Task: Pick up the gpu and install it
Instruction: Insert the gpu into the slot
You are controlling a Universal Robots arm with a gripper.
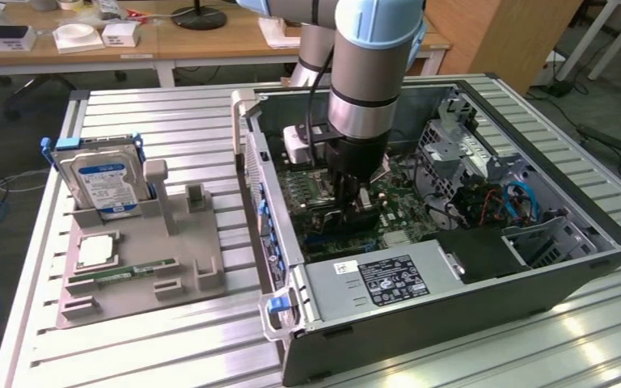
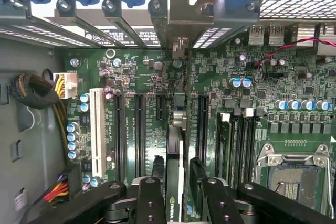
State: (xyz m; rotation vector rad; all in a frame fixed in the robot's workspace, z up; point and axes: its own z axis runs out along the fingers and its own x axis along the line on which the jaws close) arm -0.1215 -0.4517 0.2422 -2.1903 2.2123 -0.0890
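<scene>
A robot arm reaches down into an open computer case (image 1: 569, 267) lying on a metal table (image 1: 127, 356). Its gripper (image 2: 176, 182) is clamped on the gpu (image 2: 174, 156), holding the card on edge over the green motherboard (image 2: 157, 93), between the long black slots, its metal bracket up against the case's rear slot openings. Beside the case, a grey tray (image 1: 197, 267) holds a hard drive (image 1: 100, 182) and a memory stick (image 1: 122, 273).
</scene>
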